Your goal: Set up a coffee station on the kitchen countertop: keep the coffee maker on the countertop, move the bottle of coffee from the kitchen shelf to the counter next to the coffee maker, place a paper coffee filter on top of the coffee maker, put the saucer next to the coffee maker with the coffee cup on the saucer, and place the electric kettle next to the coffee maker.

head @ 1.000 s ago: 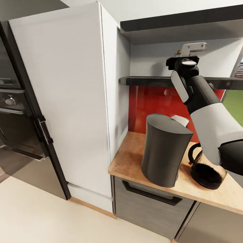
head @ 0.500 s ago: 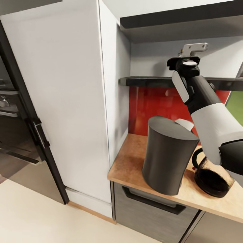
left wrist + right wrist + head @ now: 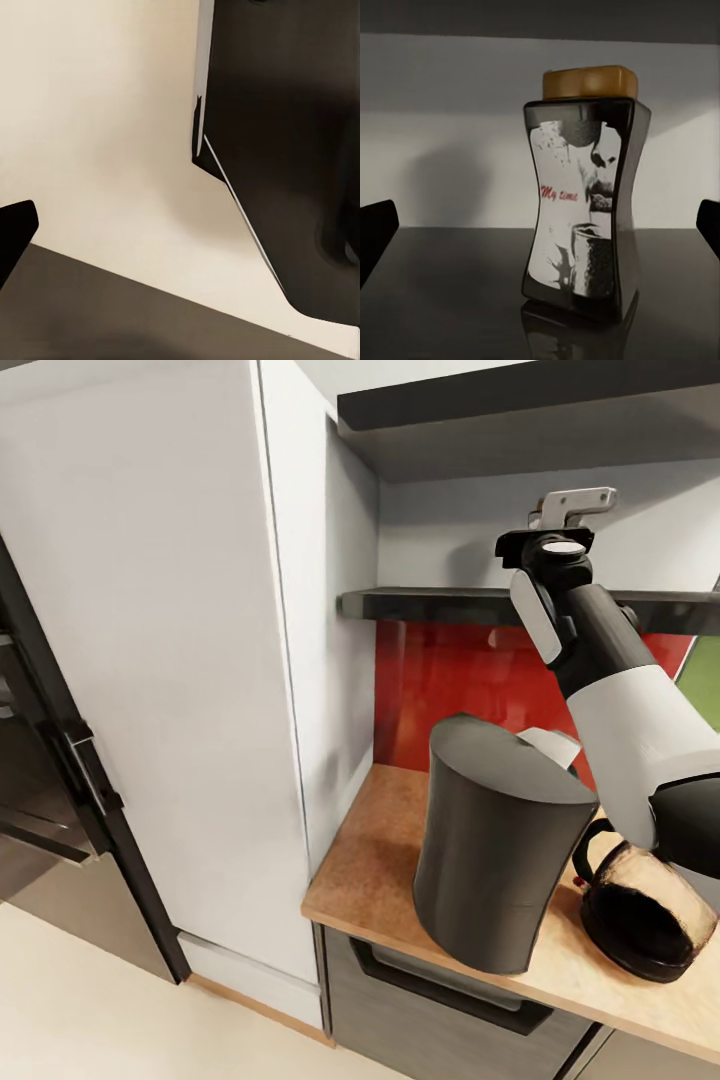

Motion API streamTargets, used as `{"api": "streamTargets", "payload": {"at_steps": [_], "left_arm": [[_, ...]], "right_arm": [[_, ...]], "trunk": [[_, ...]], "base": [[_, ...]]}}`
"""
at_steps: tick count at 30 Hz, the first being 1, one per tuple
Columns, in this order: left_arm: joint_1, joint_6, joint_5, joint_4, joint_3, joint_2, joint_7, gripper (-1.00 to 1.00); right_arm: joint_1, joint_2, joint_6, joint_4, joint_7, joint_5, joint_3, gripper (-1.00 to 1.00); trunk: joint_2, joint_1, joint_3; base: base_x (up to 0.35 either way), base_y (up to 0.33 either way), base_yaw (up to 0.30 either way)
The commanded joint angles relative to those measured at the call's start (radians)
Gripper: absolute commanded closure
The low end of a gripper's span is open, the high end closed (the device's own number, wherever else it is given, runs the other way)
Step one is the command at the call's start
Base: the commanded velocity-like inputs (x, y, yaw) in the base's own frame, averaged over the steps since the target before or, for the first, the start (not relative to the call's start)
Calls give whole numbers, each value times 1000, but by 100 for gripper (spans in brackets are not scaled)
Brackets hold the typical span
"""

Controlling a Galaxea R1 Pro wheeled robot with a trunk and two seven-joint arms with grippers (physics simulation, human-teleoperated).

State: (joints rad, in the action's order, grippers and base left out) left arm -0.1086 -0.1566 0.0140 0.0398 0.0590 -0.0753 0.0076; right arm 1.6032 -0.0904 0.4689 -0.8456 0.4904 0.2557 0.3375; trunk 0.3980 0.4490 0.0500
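The bottle of coffee (image 3: 585, 195), a dark waisted jar with a brown-gold lid, stands upright on the glossy dark kitchen shelf (image 3: 442, 292). My right gripper (image 3: 542, 227) is open, its fingertips (image 3: 375, 232) wide apart on either side of the jar and short of it. In the head view my right arm reaches up to the kitchen shelf (image 3: 430, 603), ending in the right gripper (image 3: 572, 505). Below, the dark grey coffee maker (image 3: 495, 850) stands on the kitchen countertop (image 3: 370, 860), and the electric kettle (image 3: 640, 910) stands just to its right.
A tall white cabinet (image 3: 170, 660) rises left of the countertop, with a dark oven front (image 3: 40, 780) beyond it. A red backsplash (image 3: 450, 680) lies under the shelf. The left wrist view looks at cream floor (image 3: 97, 135), a dark cabinet front (image 3: 285, 135) and one dark fingertip (image 3: 13, 229).
The head camera has shifted, so the cabinet and oven sit further left in the picture. My right arm stays at the shelf and nothing was grasped.
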Motion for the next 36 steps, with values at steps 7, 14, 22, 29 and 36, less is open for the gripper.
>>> {"api": "streamTargets", "payload": {"at_steps": [7, 14, 22, 29, 36], "left_arm": [[0, -1, 1, 2, 5, 0, 0, -100], [0, -1, 1, 2, 6, 0, 0, -100], [0, -1, 1, -3, 4, 0, 0, -100], [-1, -1, 1, -7, 5, 0, 0, -100], [-1, -1, 1, -11, 5, 0, 0, -100]], "right_arm": [[1, -3, 4, 12, 10, 10, 6, -100], [1, -3, 4, 39, 10, 10, 6, -100], [1, -3, 4, 40, 10, 10, 6, -100], [1, -3, 4, 40, 10, 10, 6, -100], [1, -4, 4, 41, 10, 10, 6, -100]], "trunk": [[2, 1, 2], [2, 1, 2], [2, 1, 2], [2, 1, 2], [2, 1, 2]], "base": [[46, -41, 0], [94, -60, 0], [40, -18, 0], [183, 0, 0], [63, 0, 0]]}}
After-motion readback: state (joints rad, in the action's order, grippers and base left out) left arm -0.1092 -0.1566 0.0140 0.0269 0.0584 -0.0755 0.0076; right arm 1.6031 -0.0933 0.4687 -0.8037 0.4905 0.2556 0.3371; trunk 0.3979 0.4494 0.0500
